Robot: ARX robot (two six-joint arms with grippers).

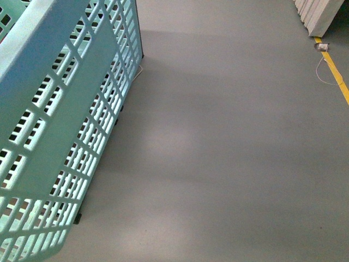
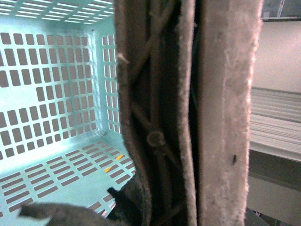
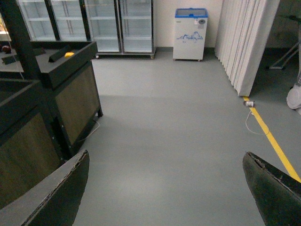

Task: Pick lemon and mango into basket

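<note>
No lemon or mango shows surely; a yellow speck [image 3: 69, 54] lies on the stand [image 3: 70, 89]. Basket [image 1: 54, 109] at nine o'clock. Right gripper [image 3: 165, 160] gapes, empty; left gripper [image 2: 70, 203] cannot be read. Risk: misjudging that far speck, grabbing wrong fruit.

a smooth grey floor [image 1: 229, 142] fills most of the front view. the teal basket [image 1: 60, 136] is above it along the left edge. a yellow line [image 1: 338, 82] runs down the upper right corner, with a thin white cable [image 1: 326, 72] lying beside it. in the right wrist view, a dark wooden stand [image 3: 70, 94] sits at left and a small white freezer [image 3: 189, 34] at top centre.
</note>
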